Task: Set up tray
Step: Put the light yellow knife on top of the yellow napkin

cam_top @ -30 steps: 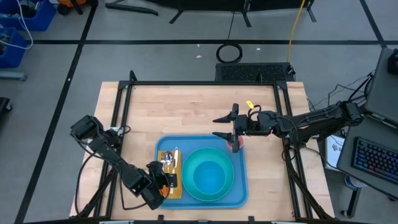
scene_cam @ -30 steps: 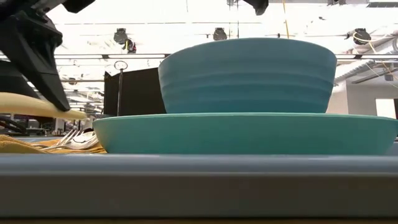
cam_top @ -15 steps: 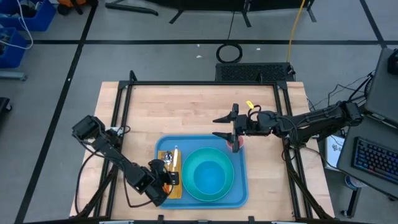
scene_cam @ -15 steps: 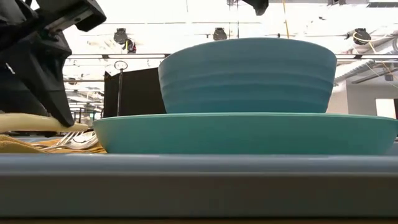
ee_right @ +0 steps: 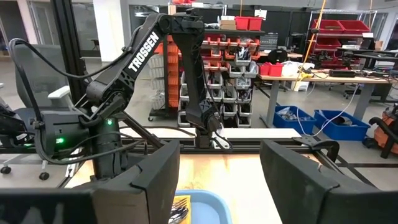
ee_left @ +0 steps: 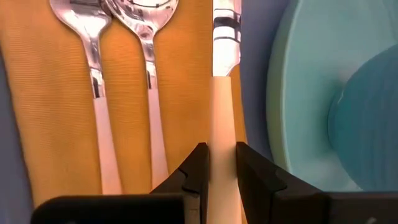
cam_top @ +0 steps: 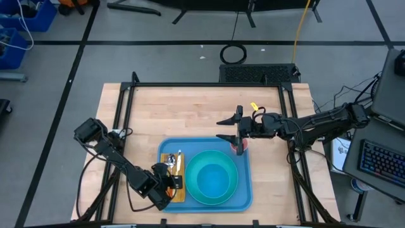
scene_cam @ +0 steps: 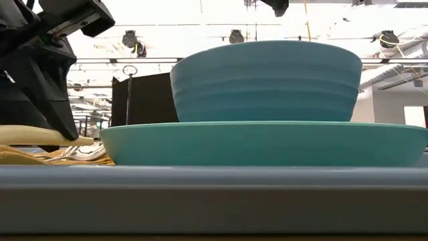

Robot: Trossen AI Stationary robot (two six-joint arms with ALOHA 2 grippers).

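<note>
Shifted slightly since earlier: left gripper [ee_left: 216, 163], lower left of high view, clamped on knife [ee_left: 224, 74] over napkin [ee_left: 62, 93]; tray [cam_top: 243, 201] at lower centre; right gripper [cam_top: 226, 128] fingers apart above tray's upper edge.

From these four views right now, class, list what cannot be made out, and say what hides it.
- Knife blade tip: left wrist view, cut off by the picture's edge.
- Napkin and cutlery: low view, mostly behind the tray rim and left gripper.
- Bowl contents: low view, hidden by its own wall.
- Red item under the right gripper: high view, too small, covered by the arm.
</note>
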